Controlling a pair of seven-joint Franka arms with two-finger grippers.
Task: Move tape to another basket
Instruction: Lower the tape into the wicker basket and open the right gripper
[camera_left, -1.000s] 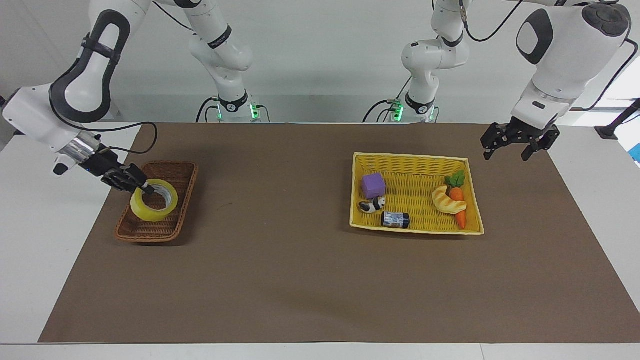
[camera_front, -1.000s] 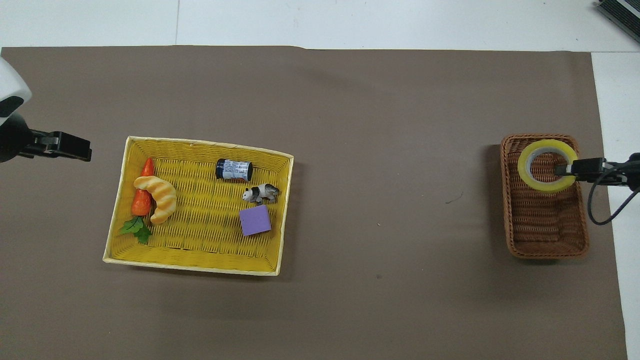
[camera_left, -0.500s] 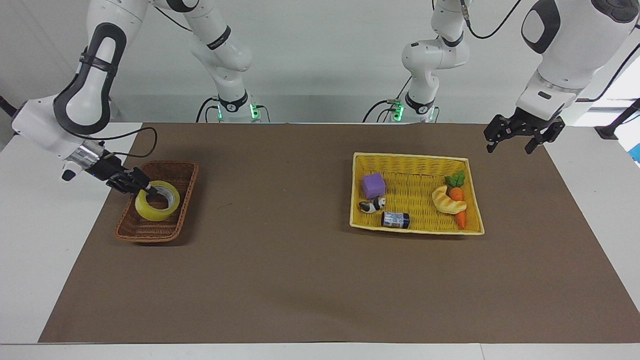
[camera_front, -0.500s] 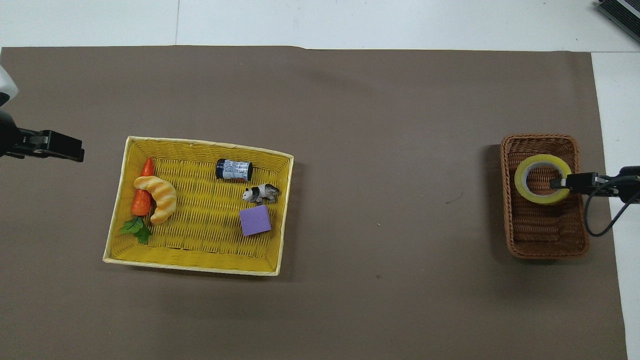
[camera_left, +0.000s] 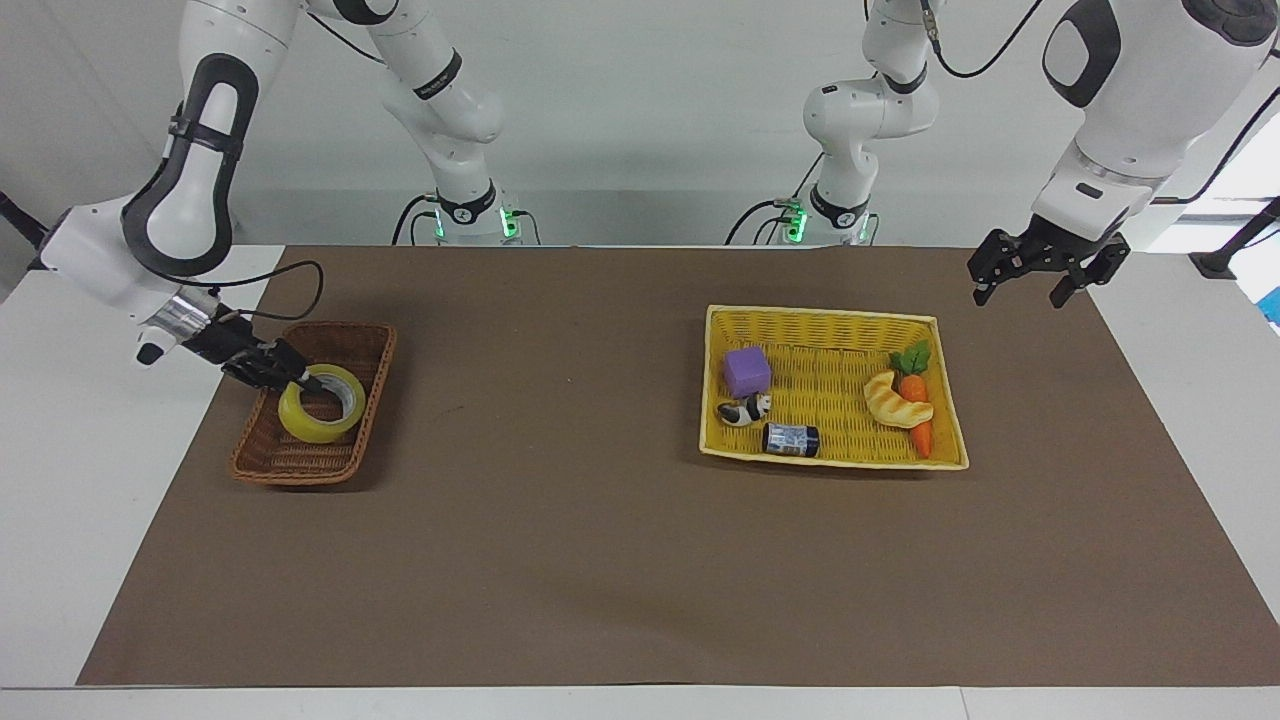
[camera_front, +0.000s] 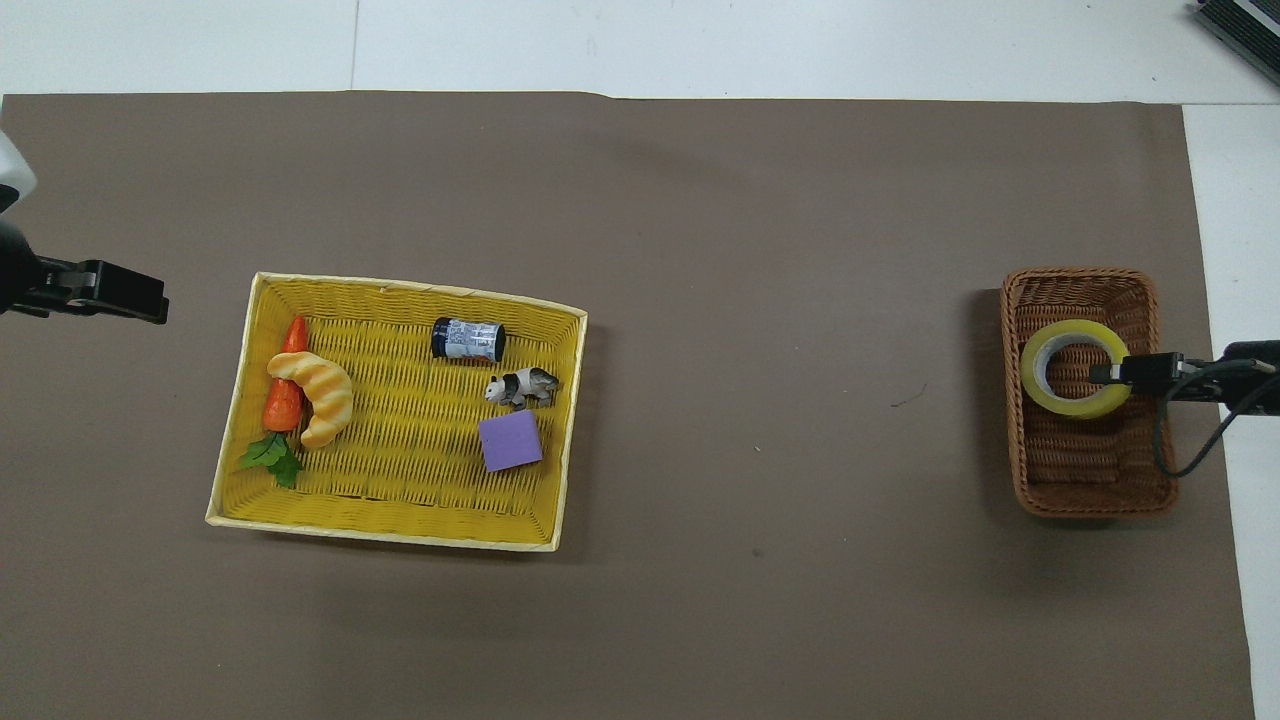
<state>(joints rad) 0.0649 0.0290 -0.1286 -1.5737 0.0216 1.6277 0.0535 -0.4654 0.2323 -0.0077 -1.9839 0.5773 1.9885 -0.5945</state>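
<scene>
Our right gripper (camera_left: 310, 381) reaches down into the brown wicker basket (camera_left: 372, 375), its tip at the wall of the roll of yellowish packing tape (camera_left: 321, 403); we cannot tell whether its fingers clamp that wall or have let it go. We see the tape lying inside the basket, about midway along it, with its pale inner core facing up and tilted a little. In the overhead view the right gripper (camera_front: 1108, 373) crosses the tape (camera_front: 1050, 390) at the side toward the right arm's end of the table, with one slim finger reaching over the ring's hole, and the wicker basket (camera_front: 1085, 480) shows bare weave nearer to the robots.

We find the brown table cover (camera_left: 560, 520) under both baskets. Well apart, toward the left arm's end, sits the yellow basket (camera_left: 830, 320). In it we count a purple cube (camera_left: 747, 371), a panda figurine (camera_left: 744, 409), a small dark can (camera_left: 790, 439) lying on its side, a croissant (camera_left: 897, 400) and a toy carrot (camera_left: 915, 385) with green leaves.

Our left gripper (camera_left: 1032, 291) waits in the air over the edge of the table cover beside the yellow basket, its fingers spread apart and holding nothing.
</scene>
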